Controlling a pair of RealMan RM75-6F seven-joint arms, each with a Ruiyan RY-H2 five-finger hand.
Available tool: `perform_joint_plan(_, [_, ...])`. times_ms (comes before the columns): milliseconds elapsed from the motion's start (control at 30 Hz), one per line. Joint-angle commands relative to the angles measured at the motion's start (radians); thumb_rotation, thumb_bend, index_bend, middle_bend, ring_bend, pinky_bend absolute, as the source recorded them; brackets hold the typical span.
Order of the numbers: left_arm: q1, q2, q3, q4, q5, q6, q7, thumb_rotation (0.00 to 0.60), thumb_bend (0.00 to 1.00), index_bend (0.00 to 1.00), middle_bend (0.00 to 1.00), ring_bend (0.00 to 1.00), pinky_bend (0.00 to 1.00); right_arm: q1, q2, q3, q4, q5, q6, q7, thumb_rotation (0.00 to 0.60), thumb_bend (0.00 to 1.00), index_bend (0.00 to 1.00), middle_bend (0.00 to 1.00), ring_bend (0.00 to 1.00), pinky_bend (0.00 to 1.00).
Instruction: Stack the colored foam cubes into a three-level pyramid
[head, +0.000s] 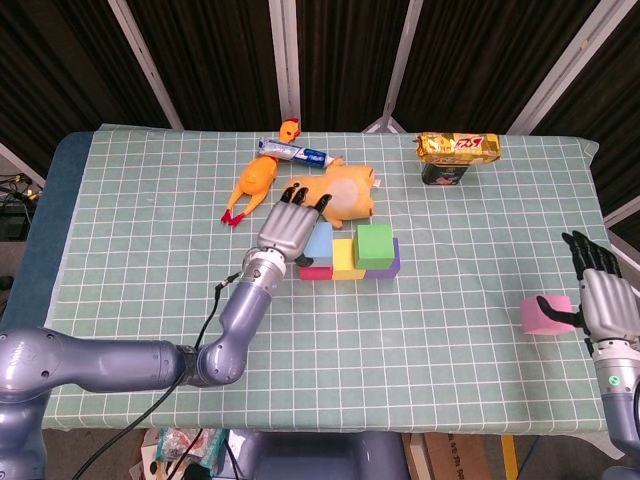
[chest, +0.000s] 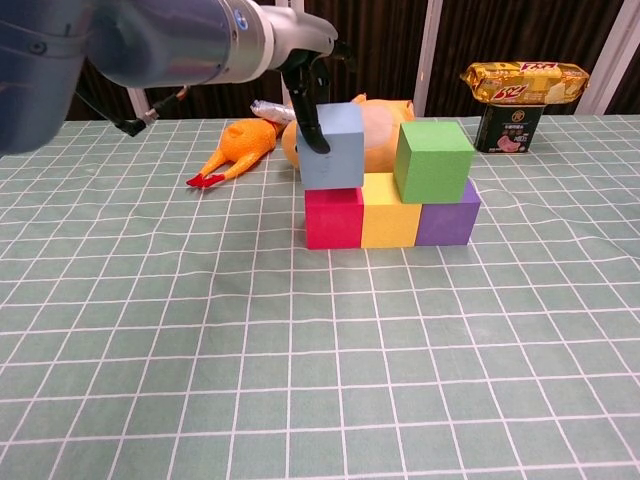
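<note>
1. Chest view: the left robot hand (chest: 308, 85) grasps the blue cube (chest: 331, 146) from the left, just over the magenta cube (chest: 333, 217); whether they touch, I cannot tell.
2. At 3 o'clock of the blue cube, a gap, then the green cube (chest: 432, 161) sitting on the yellow cube (chest: 390, 210) and purple cube (chest: 447, 213).
3. The right robot hand (head: 606, 300) is open beside the pink cube (head: 543, 316) near the desk (head: 450, 330) edge at 3 o'clock.
4. The plush animal (head: 345, 192) crowds the row at 12 o'clock; open cloth lies at 6 o'clock.

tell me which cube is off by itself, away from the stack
The pink cube, near the table's right edge beside the right hand. The other five cluster mid-table, the blue cube held there by the left hand.
</note>
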Motion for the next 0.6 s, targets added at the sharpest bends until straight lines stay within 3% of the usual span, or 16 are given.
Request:
perform_joint_plan(33, [-0.021, -0.026, -0.001, 0.024, -0.016, 0.01, 0.006, 0.6, 0.34, 0.04, 0.44, 0.05, 0.05, -0.001, 0.004, 0.003, 0.001, 0.002, -0.005, 0.008, 0.6, 0.3, 0.0, 0.0, 0.0, 0.0])
perform_joint_plan(600, [-0.087, -0.09, -0.013, 0.115, -0.07, 0.011, 0.042, 0.6, 0.34, 0.04, 0.44, 0.05, 0.05, -0.003, 0.012, 0.012, 0.0, 0.007, -0.024, 0.036, 0.6, 0.3, 0.0, 0.0, 0.0, 0.0])
